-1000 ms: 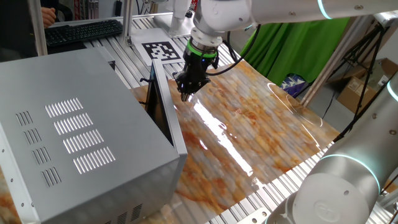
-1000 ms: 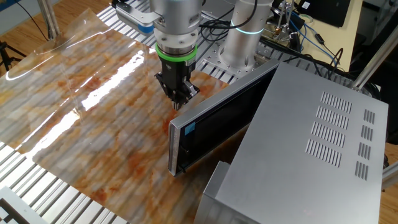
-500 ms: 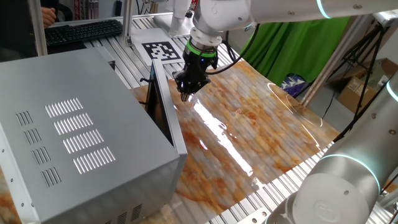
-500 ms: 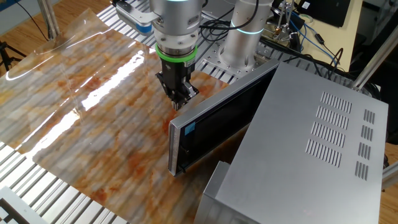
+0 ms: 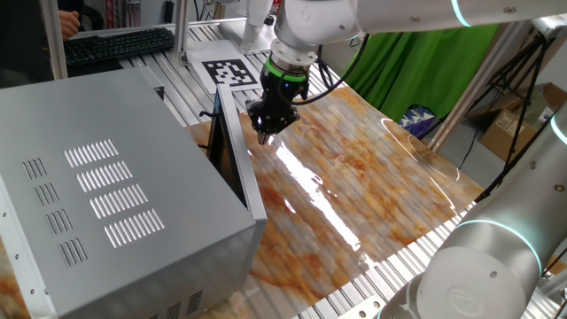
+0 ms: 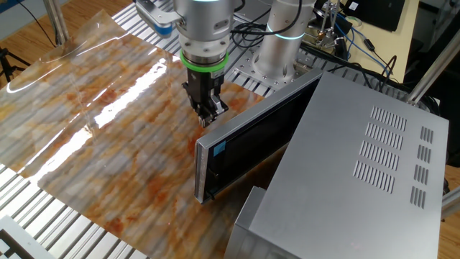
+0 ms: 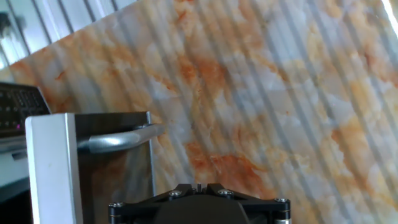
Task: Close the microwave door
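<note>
The microwave (image 5: 97,177) is the big grey slotted box at the left; in the other fixed view it (image 6: 359,158) sits at the right. The microwave door (image 5: 237,155) stands ajar, its dark glass facing the cavity; it also shows in the other fixed view (image 6: 251,140). My gripper (image 5: 266,136) points down with its fingers together and empty, just outside the door's outer face near its free end (image 6: 206,124). I cannot tell if it touches the door. The hand view shows the door's edge (image 7: 50,162) and its silver handle (image 7: 118,140) at the left.
A marbled orange sheet (image 5: 354,177) covers the table beside the door. An AprilTag plate (image 5: 229,71) and a keyboard (image 5: 115,44) lie at the back. A second arm's base (image 6: 284,36) stands behind the microwave. Green cloth (image 5: 416,62) hangs at the far right.
My gripper is still beside the door's free end. The door has not visibly moved.
</note>
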Robot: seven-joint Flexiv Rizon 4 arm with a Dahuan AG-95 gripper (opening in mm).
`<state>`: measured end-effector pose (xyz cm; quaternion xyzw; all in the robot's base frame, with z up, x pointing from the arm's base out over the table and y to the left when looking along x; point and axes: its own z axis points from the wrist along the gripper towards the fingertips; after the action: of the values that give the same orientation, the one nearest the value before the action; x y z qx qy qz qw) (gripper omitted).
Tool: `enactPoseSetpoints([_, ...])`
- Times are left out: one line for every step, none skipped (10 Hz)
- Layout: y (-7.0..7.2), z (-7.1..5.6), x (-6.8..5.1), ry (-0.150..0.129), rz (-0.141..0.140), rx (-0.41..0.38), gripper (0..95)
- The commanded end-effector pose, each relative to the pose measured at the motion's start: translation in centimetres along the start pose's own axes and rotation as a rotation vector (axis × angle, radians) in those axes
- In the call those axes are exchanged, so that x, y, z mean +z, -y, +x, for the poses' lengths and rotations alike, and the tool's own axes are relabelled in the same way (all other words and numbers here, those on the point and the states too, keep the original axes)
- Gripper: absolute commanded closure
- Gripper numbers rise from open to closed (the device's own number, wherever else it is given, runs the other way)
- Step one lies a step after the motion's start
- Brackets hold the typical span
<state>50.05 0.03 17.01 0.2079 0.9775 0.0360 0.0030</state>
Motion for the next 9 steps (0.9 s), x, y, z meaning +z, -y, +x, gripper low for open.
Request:
enactPoseSetpoints([-0.1,-0.2,0.0,0.002,0.000,-0.040,95.0])
enactPoseSetpoints([-0.1,-0.4,-0.1,0.002,-0.001,-0.042,95.0])
enactPoseSetpoints([-0.2,-0.6,-0.2,0.002,-0.001,-0.050,95.0])
enactPoseSetpoints([-0.3,-0.8,-0.3,0.002,-0.002,-0.054,95.0])
enactPoseSetpoints([-0.3,-1.1,-0.5,0.001,-0.001,-0.056,95.0])
enactPoseSetpoints([-0.4,-1.3,-0.6,0.002,-0.001,-0.061,95.0])
enactPoseSetpoints([-0.4,-1.4,-0.6,0.003,-0.001,-0.071,95.0])
enactPoseSetpoints([-0.5,-1.5,-0.7,0.003,-0.001,-0.075,95.0])
enactPoseSetpoints([-0.5,-1.8,-0.8,0.003,-0.001,-0.079,95.0])
